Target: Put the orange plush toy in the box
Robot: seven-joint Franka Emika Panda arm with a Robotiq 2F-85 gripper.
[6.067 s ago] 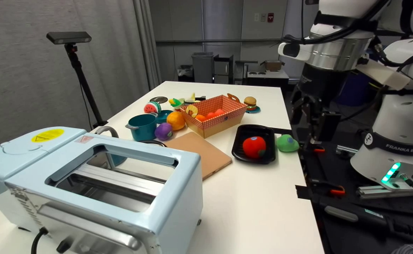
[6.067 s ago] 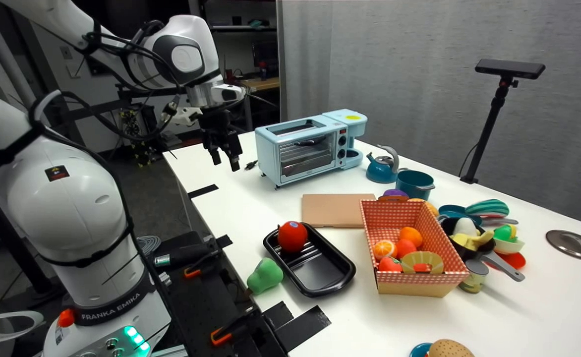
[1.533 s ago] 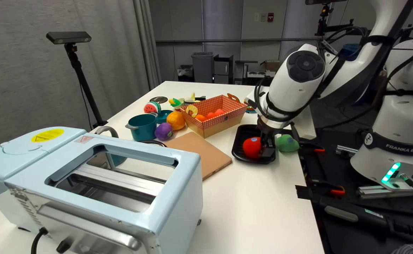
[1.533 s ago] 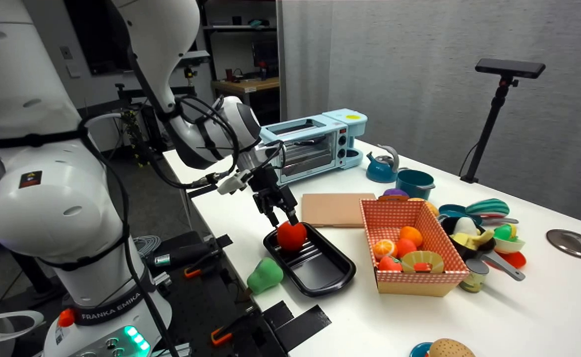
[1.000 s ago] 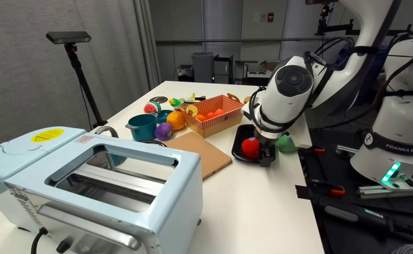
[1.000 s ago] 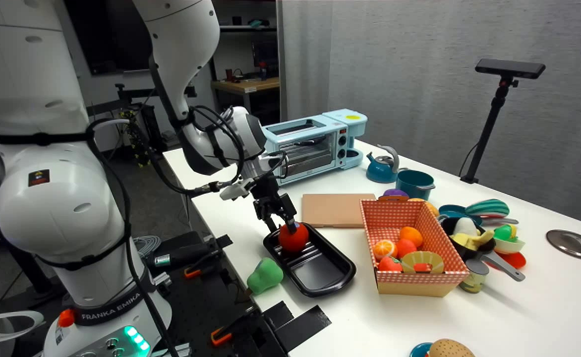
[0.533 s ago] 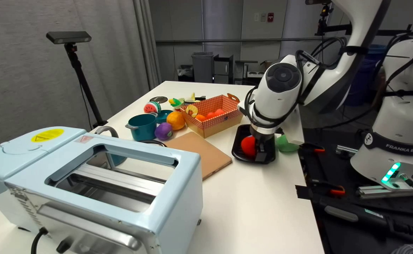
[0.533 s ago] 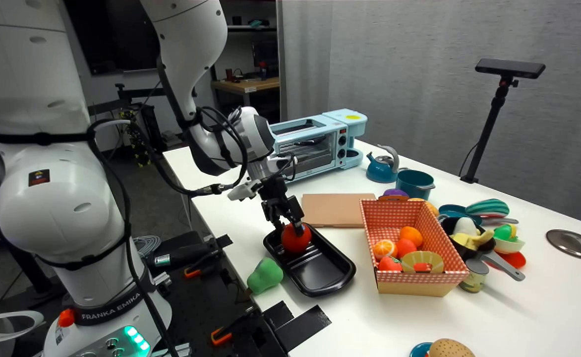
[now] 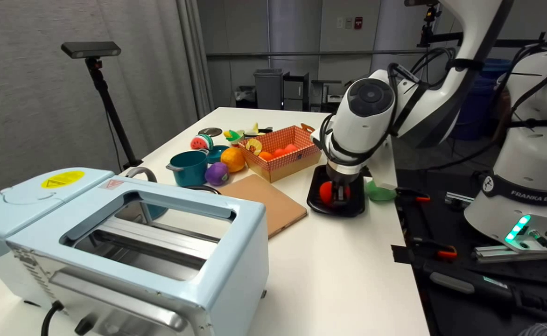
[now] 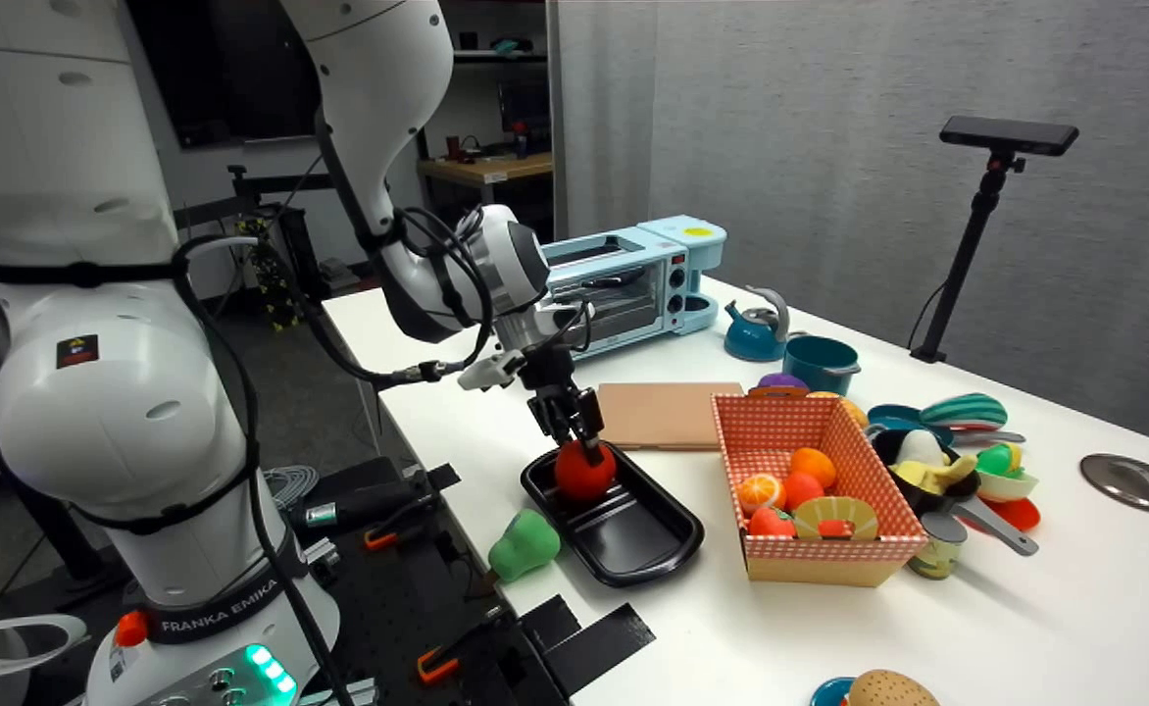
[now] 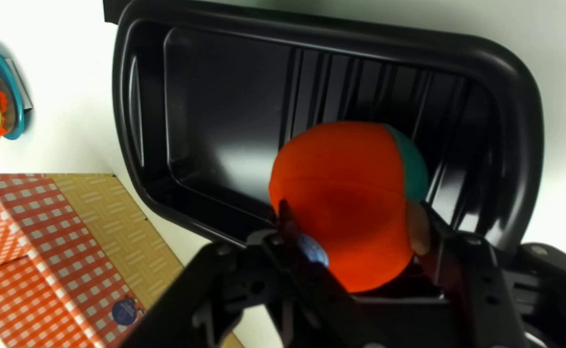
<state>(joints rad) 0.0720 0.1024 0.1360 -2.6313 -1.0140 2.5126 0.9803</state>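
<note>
The orange plush toy (image 11: pixel 341 164), a round red-orange lump with a green patch, sits in the black dish. In the wrist view my gripper (image 11: pixel 353 212) straddles it, a finger at each side, and it is still closing on the toy. Both exterior views show the gripper (image 10: pixel 574 453) tilted down over the toy (image 10: pixel 582 480), whose underside is still within the dish. Fingers partly cover the toy (image 9: pixel 325 192) in an exterior view. The box (image 10: pixel 815 569), lined in red-and-white check, stands beside the dish with several toy fruits inside.
The black dish (image 11: pixel 234 92) surrounds the toy with low walls. A green toy pear (image 10: pixel 524 545) lies near the table edge. Behind are a brown board (image 10: pixel 663 417), a blue toaster oven (image 9: pixel 161 224) and a teal pot (image 9: pixel 188 168). Pans crowd the box's far side.
Over the last six seconds the arm has swung over and lowered onto the toy. In the last second its fingers have started to come together around it, and the toy has shifted slightly in the dish.
</note>
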